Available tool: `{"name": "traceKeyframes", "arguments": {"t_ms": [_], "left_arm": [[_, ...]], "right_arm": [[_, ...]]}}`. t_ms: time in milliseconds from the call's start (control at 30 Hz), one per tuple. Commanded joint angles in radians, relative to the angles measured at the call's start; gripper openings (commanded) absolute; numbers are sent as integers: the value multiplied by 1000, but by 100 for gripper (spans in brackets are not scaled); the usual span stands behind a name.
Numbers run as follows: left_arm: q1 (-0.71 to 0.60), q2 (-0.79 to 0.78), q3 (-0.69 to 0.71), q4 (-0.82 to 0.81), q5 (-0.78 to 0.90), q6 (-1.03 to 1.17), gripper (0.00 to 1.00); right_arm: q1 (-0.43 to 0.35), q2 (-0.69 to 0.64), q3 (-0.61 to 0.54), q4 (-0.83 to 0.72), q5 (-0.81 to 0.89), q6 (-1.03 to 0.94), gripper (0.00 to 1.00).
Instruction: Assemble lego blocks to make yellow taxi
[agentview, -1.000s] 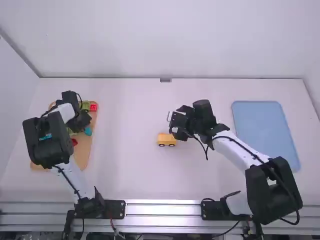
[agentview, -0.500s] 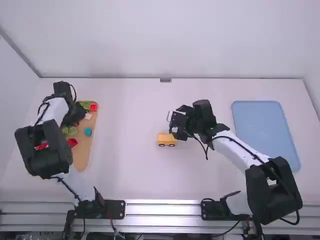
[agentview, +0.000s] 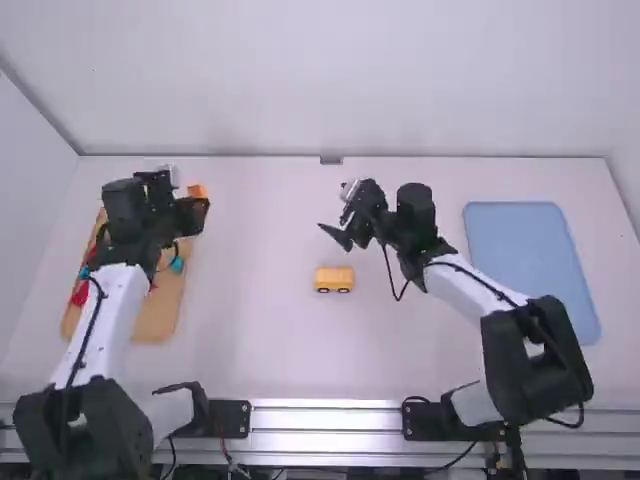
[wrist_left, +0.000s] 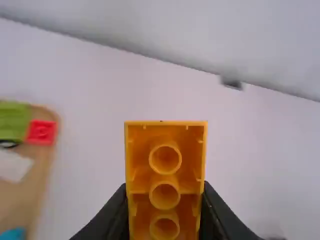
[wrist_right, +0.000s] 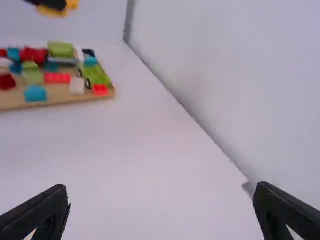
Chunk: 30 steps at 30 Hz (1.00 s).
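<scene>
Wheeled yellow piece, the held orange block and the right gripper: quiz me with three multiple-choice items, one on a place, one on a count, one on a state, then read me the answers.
1. Where is the wheeled yellow piece?
A. On the blue mat
B. Near the middle of the table
C. On the wooden board

2. How many round tubes show in the underside of the orange block?
A. Three
B. Five
C. One

3. What state is the right gripper in?
A. Shut, holding nothing
B. Shut on a red block
C. Open, holding nothing

1: B, the high view shows it on the bare tabletop.
2: A, the left wrist view shows three in a row.
3: C, the right wrist view shows its fingers wide apart with nothing between them.
</scene>
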Motion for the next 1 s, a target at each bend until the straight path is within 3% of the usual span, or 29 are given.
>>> {"name": "traceKeyframes", "arguments": {"t_ms": [0, 67, 300, 400, 667, 733, 967], "left_arm": [[-30, -17, -70, 66, 216, 70, 2], [-46, -16, -98, 119, 275, 75, 2], [-165, 64, -199, 446, 489, 84, 2], [-222, 124, -209, 562, 555, 92, 2], [-296, 319, -199, 842, 610, 40, 2], [-296, 365, -199, 928, 613, 2, 2], [-292, 409, -199, 1088, 678, 0, 2]], "right_arm": [[-23, 86, 79, 21, -196, 157, 98], [-32, 122, 112, 26, -243, 194, 98], [-57, 321, 330, 70, -675, 354, 99], [-48, 374, 408, 93, -810, 422, 95], [-8, 397, 457, 85, -870, 438, 85], [-6, 397, 457, 81, -875, 439, 78], [-6, 397, 456, 52, -874, 439, 64]]}}
